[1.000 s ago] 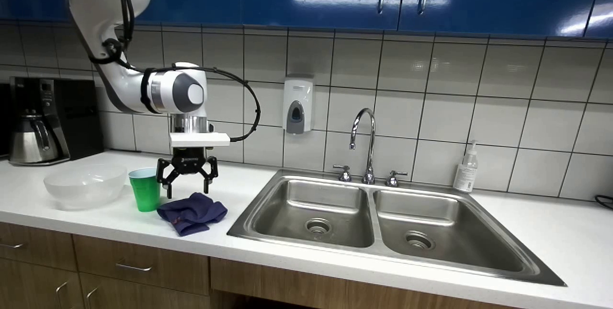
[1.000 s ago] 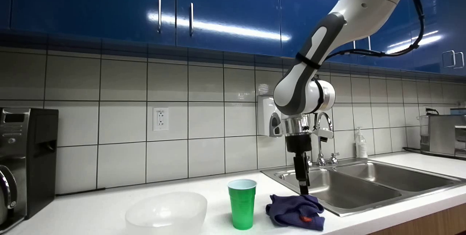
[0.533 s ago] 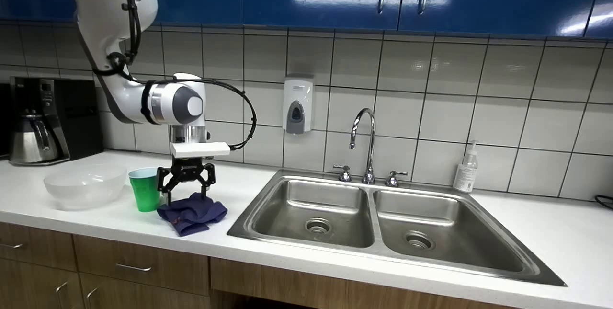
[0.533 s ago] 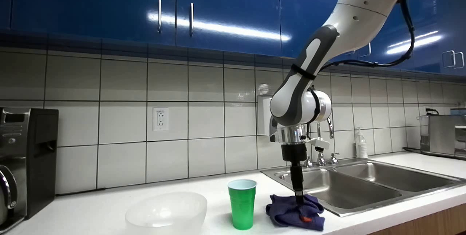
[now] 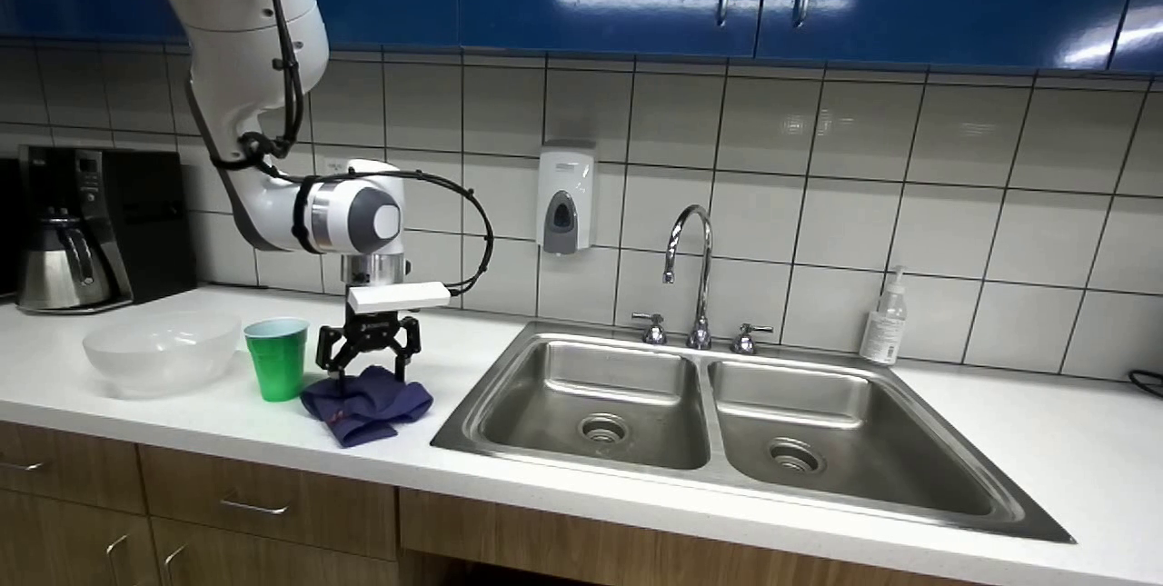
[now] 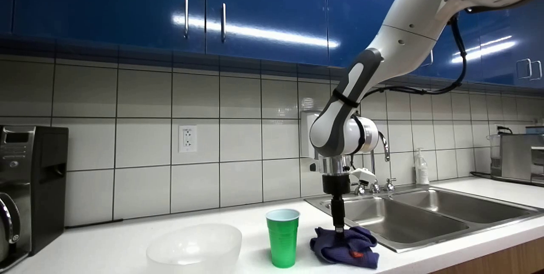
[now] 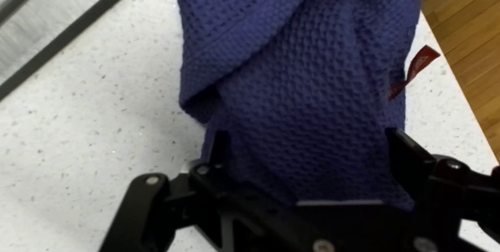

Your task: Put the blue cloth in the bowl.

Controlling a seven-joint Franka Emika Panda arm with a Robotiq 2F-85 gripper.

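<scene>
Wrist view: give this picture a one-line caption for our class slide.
Open gripper over a rumpled blue cloth, red tag showing, on a speckled white counter.

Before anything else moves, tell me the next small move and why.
I would probably close the pincer on the blue cloth: in the wrist view its fingers stand apart with cloth between them, and both exterior views show them down at its folds. The cloth lies outside the bowl.
</scene>
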